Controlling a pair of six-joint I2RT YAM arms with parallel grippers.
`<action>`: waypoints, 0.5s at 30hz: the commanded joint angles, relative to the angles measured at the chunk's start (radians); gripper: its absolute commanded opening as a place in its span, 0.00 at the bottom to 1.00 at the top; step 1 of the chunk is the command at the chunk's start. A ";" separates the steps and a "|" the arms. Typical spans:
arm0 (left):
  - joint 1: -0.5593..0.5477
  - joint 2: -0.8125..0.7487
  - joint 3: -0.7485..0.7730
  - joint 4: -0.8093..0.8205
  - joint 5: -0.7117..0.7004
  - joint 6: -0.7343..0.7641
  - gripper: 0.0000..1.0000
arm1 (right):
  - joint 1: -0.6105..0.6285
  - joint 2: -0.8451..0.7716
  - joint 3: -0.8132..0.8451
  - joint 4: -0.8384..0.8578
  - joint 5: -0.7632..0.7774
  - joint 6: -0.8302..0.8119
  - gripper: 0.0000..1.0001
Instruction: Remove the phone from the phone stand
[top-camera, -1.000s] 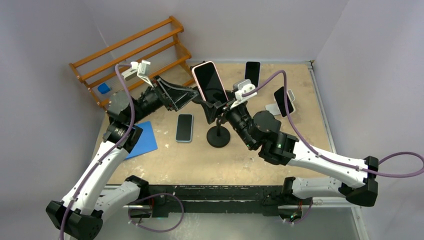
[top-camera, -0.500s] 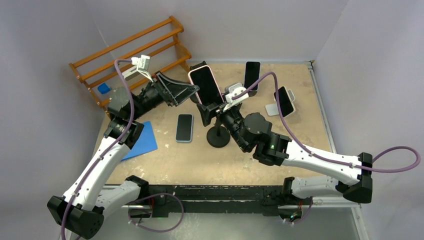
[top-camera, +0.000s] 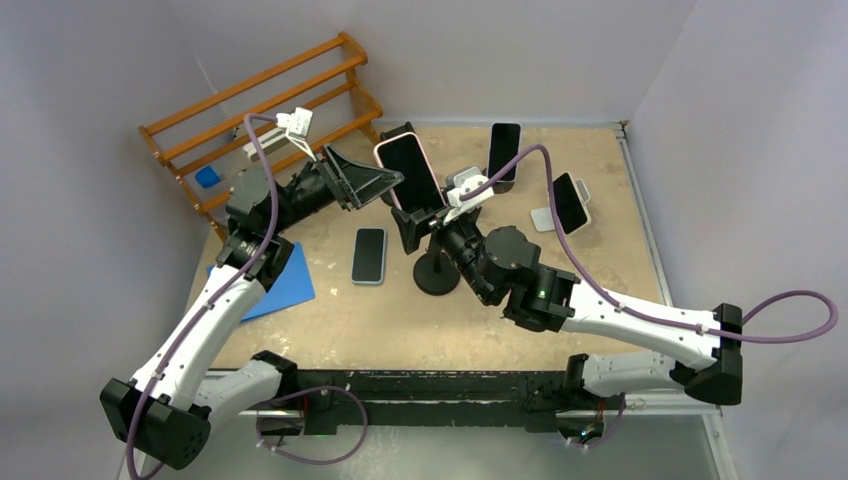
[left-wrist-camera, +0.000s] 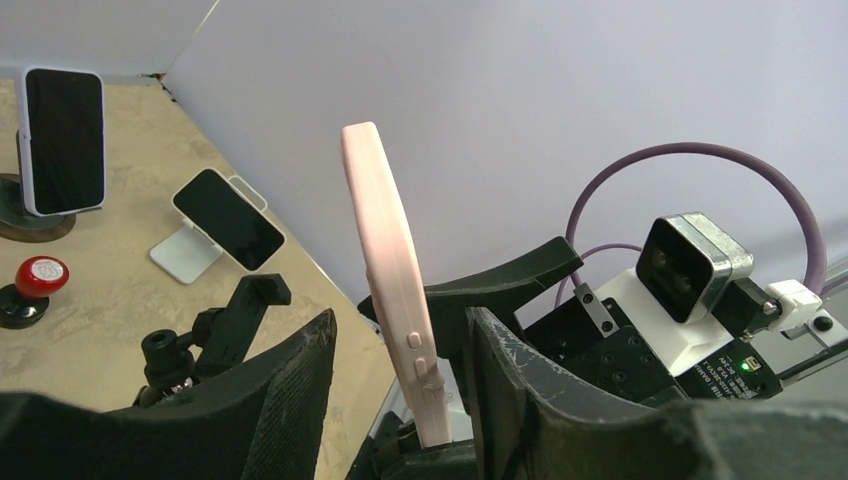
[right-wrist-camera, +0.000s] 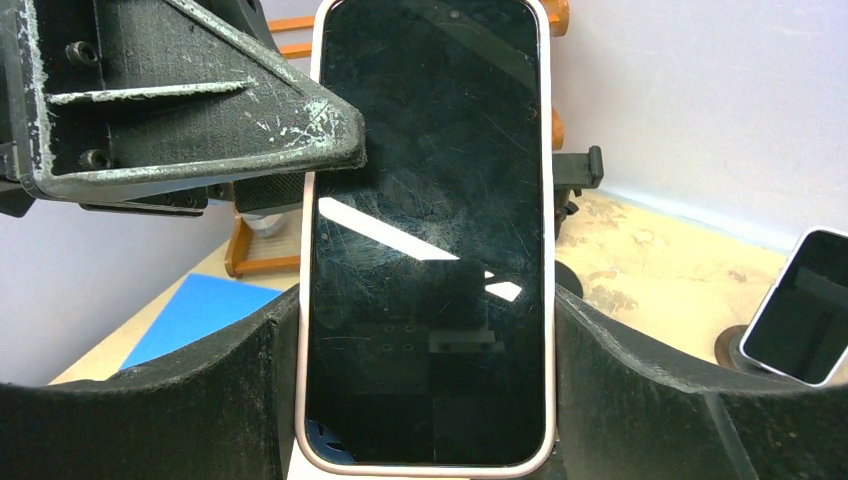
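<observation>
1 phone (top-camera: 410, 172) gripped, 3 others (top-camera: 369, 255) resting.

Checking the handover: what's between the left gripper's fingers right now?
The pink-cased phone, edge-on, stands between the fingers of the left gripper, with a gap showing on each side. The left wrist view shows this.

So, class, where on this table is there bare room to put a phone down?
Along the near edge, between the blue mat and the right arm. Crowded mid-table around the stand, the pink phone and the phone lying flat.
</observation>
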 joint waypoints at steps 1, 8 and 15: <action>-0.001 0.002 0.053 0.050 0.027 -0.021 0.46 | 0.006 -0.012 0.047 0.120 0.024 -0.013 0.00; -0.001 0.006 0.054 0.050 0.037 -0.024 0.39 | 0.006 -0.009 0.047 0.112 0.021 -0.013 0.00; -0.003 0.014 0.053 0.045 0.037 -0.024 0.31 | 0.007 -0.009 0.051 0.104 0.019 -0.014 0.00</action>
